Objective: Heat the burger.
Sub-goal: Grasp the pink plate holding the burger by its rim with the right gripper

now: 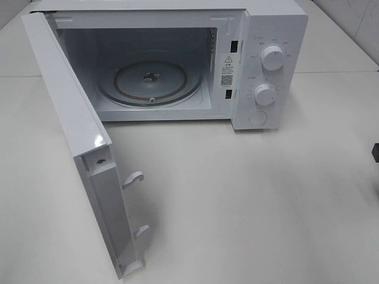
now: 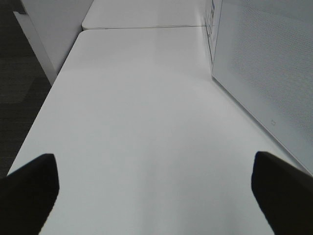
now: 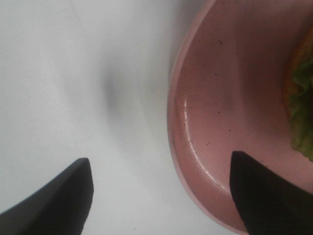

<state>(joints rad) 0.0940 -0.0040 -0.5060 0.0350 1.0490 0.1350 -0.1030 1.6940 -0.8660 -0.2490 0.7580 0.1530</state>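
Note:
Only the brown bun and green lettuce edge of the burger [image 3: 302, 107] shows, in the right wrist view, lying on a pink plate [image 3: 220, 98]. My right gripper [image 3: 159, 159] is open and straddles the plate's rim, with one finger over the white table and the other finger [image 3: 264, 196] over the plate's inside. Nothing is gripped. My left gripper [image 2: 154, 155] is wide open over bare table beside the microwave door [image 2: 264, 73]. In the high view neither the burger nor the plate shows.
The white microwave [image 1: 266, 35] stands at the back of the table with its door [image 1: 71, 130] swung out to the left. A glass turntable [image 1: 151, 80] lies inside. Two knobs [image 1: 272, 57] sit on its right panel. A dark part [image 1: 375, 151] shows at the right edge.

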